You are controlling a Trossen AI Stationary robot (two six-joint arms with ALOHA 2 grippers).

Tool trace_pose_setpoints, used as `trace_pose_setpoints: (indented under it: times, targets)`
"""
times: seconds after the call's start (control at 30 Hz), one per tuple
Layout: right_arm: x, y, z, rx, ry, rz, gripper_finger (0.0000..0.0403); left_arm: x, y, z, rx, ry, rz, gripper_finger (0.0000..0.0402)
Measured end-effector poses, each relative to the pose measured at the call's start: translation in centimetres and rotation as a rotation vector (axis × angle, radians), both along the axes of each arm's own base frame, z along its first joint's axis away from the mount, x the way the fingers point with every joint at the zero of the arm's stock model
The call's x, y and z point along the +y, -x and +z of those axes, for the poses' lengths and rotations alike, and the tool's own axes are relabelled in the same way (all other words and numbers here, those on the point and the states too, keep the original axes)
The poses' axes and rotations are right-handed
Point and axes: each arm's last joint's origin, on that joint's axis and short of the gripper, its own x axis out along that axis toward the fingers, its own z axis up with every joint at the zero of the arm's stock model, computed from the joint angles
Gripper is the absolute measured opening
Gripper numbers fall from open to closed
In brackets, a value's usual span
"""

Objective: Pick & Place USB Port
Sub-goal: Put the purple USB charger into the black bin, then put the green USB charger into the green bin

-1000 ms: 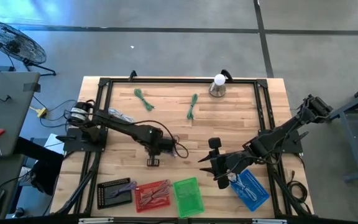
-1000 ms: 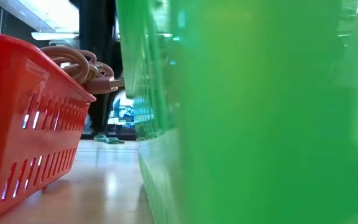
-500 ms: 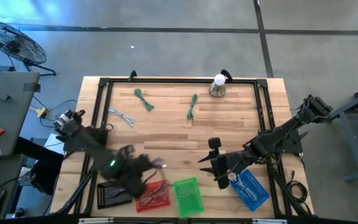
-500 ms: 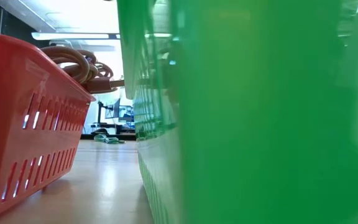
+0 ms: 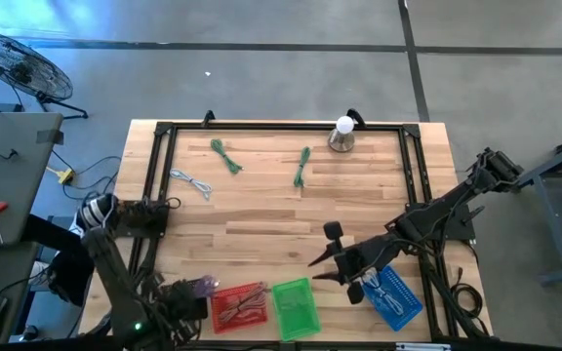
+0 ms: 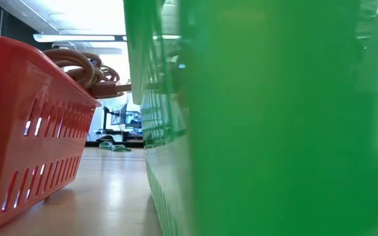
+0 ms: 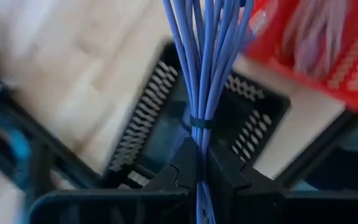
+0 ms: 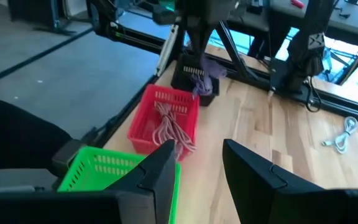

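The wooden table [image 5: 261,210] carries a black frame and 4 baskets along its near edge. The right arm waits over the table's right part, near the blue basket [image 5: 395,296]; the right gripper [image 5: 332,261] has its 2 fingers parted, and nothing is between them. The left arm is folded low at the near left corner. The left gripper [image 7: 197,169] is closed on a purple cable bundle [image 7: 207,59], which is tied with a dark band just past the fingertips, and it holds the bundle directly above the black basket [image 7: 244,124].

In the high view the black basket [image 5: 177,300] is the leftmost one, then comes the red basket [image 5: 240,304] with pale pinkish cables inside, then the green basket [image 5: 295,307]. The bundle [image 5: 203,285] shows at the black basket's far right corner, though this part is blurred and I cannot tell if it touches the basket.

On the far part of the table lie 2 green cable ties [image 5: 226,155], a white cable [image 5: 192,182] at the left, and a small lamp-like object [image 5: 342,135] with a white ball on top.
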Motion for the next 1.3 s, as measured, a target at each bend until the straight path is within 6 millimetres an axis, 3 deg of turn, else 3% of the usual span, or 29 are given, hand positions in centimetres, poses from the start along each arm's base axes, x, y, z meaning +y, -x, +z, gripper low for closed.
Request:
trace_pose_setpoints:
  times: [0.17, 0.43, 0.7, 0.9, 1.07, 1.3]
  targets:
    - [0.1, 0.0, 0.1, -0.006, -0.015, 0.018, 0.0126, -1.4, 0.3, -2.8, 0.007, 0.045, -0.01, 0.0007]
    - [0.2, 0.0, 0.1, 0.014, -0.063, 0.058, 0.0126, -0.6, 0.7, -6.1, 0.064, -0.016, 0.056, 0.0012]
    - [0.6, 0.3, 0.1, 0.024, -0.078, 0.098, 0.0126, -0.6, 0.8, -6.3, 0.066, 0.007, 0.134, 0.0121]
    - [0.6, 0.3, 0.1, 0.017, -0.059, 0.105, 0.0126, -1.2, 0.5, -5.2, 0.05, 0.044, 0.154, 0.0193]
    - [0.3, 0.1, 0.1, 0.009, -0.037, 0.103, 0.0126, -1.2, -0.7, -2.8, 0.057, 0.057, 0.12, 0.0215]
    - [-0.3, -0.3, 0.1, -0.006, 0.002, 0.096, 0.0126, 2.5, -4.2, 1.5, 0.092, -0.127, -0.165, 0.0217]
